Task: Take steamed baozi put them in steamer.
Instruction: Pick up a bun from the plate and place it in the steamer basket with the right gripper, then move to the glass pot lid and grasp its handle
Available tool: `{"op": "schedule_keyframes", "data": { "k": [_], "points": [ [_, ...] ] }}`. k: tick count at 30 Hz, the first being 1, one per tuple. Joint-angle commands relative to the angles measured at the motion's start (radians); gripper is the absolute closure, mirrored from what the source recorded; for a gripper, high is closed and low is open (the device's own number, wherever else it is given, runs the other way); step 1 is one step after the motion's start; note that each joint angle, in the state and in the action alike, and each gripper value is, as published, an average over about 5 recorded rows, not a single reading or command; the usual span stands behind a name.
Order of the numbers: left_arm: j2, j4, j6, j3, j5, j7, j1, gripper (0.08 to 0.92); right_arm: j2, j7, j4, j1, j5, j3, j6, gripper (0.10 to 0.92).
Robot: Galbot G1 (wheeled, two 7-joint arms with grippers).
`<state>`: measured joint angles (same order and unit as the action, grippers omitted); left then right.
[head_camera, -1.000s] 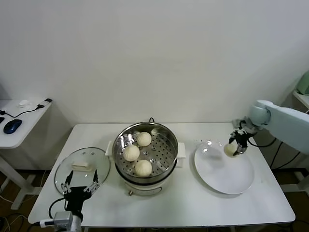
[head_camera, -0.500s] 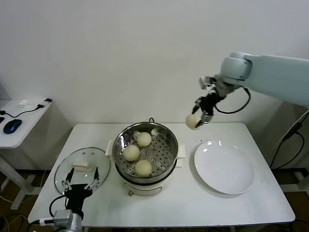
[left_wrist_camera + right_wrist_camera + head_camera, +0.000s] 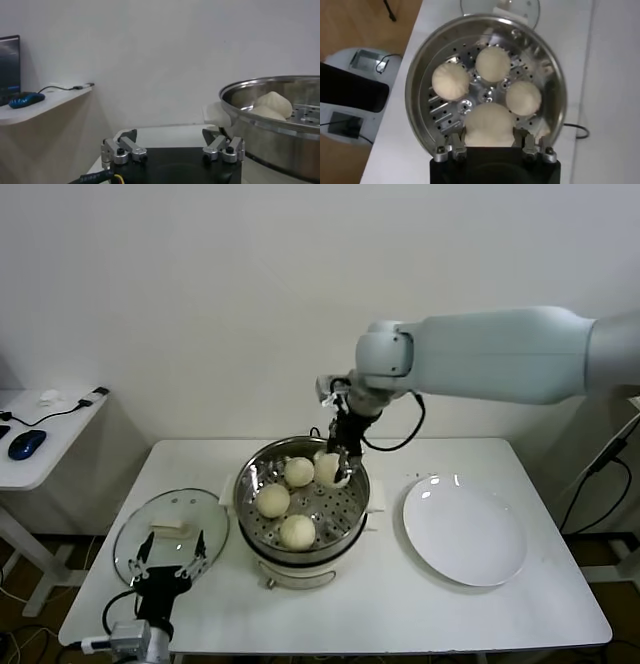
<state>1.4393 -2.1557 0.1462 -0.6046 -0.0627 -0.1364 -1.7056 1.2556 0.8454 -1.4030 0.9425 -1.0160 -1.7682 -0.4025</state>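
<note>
The steel steamer [image 3: 240, 506] stands mid-table with three steamed baozi [image 3: 272, 500] on its perforated tray. My right gripper [image 3: 341, 460] reaches down into its back right part, shut on a fourth baozi [image 3: 329, 471]. In the right wrist view that bun [image 3: 489, 124] fills the gap between the fingers of this gripper [image 3: 490, 142], with the other three [image 3: 493, 63] spread on the tray beyond and the rim [image 3: 410, 95] around them. Whether the held bun touches the tray I cannot tell. My left gripper [image 3: 166, 570] [image 3: 172, 144] waits open at the table's front left, at the front edge of the glass lid.
A bare white plate [image 3: 465, 529] lies right of the steamer. A round glass lid [image 3: 170, 529] with a white handle lies left of it, just behind the left gripper. A side table with a blue mouse [image 3: 25, 446] stands at far left.
The right arm lifted the baozi off the plate, swung left in an arc and came down into the steamer's back right. The left gripper stayed where it was.
</note>
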Motion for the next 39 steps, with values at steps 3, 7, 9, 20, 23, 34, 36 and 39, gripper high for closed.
{"op": "schedule_keyframes", "data": {
  "k": [3, 7, 9, 20, 23, 34, 36, 39],
  "points": [
    [0.001, 0.002, 0.0, 0.0, 0.0, 0.0, 0.0, 0.177, 0.077, -0.074, 0.026, -0.14, 0.022, -0.014, -0.052, 0.38],
    [-0.001, 0.005, -0.001, -0.002, -0.002, 0.0, 0.002, 0.177, 0.07, -0.074, 0.037, -0.157, 0.046, -0.017, -0.052, 0.381],
    [-0.002, 0.006, -0.001, -0.003, -0.004, 0.0, 0.004, 0.177, 0.068, -0.075, 0.041, -0.162, 0.053, -0.017, -0.052, 0.381],
    [-0.006, 0.014, -0.001, -0.005, -0.009, -0.001, 0.011, 0.177, 0.059, -0.067, 0.059, -0.168, 0.064, 0.005, -0.017, 0.295],
    [-0.008, 0.017, 0.0, -0.005, -0.01, -0.001, 0.014, 0.177, 0.049, -0.037, 0.062, -0.147, 0.072, 0.007, 0.021, 0.229],
    [-0.01, 0.012, 0.005, -0.008, -0.011, -0.002, 0.018, 0.177, -0.165, -0.026, 0.043, -0.084, -0.048, 0.151, 0.099, 0.202],
    [-0.01, 0.01, 0.006, -0.008, -0.01, -0.002, 0.017, 0.177, -0.23, -0.13, 0.044, -0.12, -0.069, 0.238, 0.099, 0.203],
    [-0.011, 0.006, 0.006, -0.008, -0.009, -0.001, 0.014, 0.177, -0.327, -0.363, 0.054, -0.239, -0.038, 0.427, 0.1, 0.203]
  ]
}}
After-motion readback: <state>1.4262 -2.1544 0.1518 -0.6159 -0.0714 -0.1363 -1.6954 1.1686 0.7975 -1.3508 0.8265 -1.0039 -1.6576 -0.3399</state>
